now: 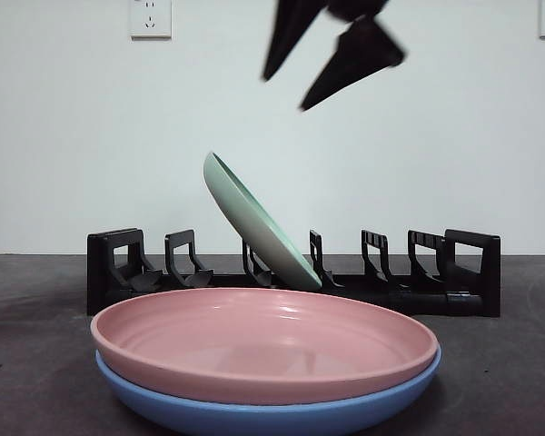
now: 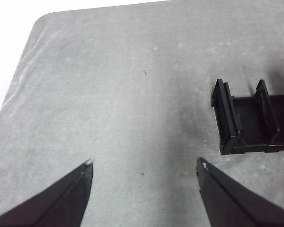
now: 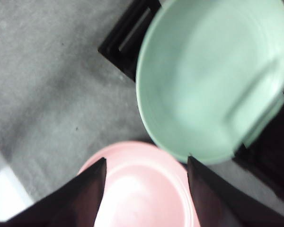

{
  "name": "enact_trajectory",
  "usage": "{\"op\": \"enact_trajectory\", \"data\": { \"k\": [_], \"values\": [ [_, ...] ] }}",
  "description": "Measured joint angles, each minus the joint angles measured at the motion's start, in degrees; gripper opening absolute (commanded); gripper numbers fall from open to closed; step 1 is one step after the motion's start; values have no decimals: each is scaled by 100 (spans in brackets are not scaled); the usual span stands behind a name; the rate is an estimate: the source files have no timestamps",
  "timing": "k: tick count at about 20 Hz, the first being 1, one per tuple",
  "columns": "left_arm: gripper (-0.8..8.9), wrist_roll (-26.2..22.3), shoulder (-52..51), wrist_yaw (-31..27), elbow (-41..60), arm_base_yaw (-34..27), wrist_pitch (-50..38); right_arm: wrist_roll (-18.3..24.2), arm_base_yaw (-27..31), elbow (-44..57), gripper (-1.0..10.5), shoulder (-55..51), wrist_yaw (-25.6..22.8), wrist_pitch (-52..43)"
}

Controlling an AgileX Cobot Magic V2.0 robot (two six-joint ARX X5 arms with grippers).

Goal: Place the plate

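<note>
A green plate [image 1: 254, 222] leans tilted in a slot of the black dish rack [image 1: 472, 272], its top edge toward the left. In the right wrist view the green plate [image 3: 213, 80] fills the far side over the rack [image 3: 125, 40]. My right gripper [image 1: 313, 82] hangs open in the air above the green plate, holding nothing; its jaws [image 3: 144, 163] frame the pink plate [image 3: 142, 189]. The pink plate [image 1: 263, 341] is stacked on a blue plate [image 1: 254, 413] in front of the rack. My left gripper [image 2: 144, 165] is open over bare table beside the rack's end [image 2: 248, 120].
The grey table [image 2: 123, 94] stretches to a rounded corner on the left gripper's side. A white wall with two sockets [image 1: 151, 18] stands behind the rack. Several rack slots on either side of the green plate hold nothing.
</note>
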State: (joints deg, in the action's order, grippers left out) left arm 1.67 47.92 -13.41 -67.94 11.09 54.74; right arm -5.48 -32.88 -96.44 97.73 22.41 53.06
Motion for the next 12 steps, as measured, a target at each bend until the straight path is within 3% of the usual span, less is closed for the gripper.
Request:
{"op": "enact_trajectory", "data": {
  "k": [5, 12],
  "values": [
    [340, 129, 0, 0, 0, 0, -2, 0, -328, -925, 265, 977, -448, -20],
    [340, 221, 0, 0, 0, 0, -57, 0, -568, -1036, 276, 1368, -761, -588]
  ]
}}
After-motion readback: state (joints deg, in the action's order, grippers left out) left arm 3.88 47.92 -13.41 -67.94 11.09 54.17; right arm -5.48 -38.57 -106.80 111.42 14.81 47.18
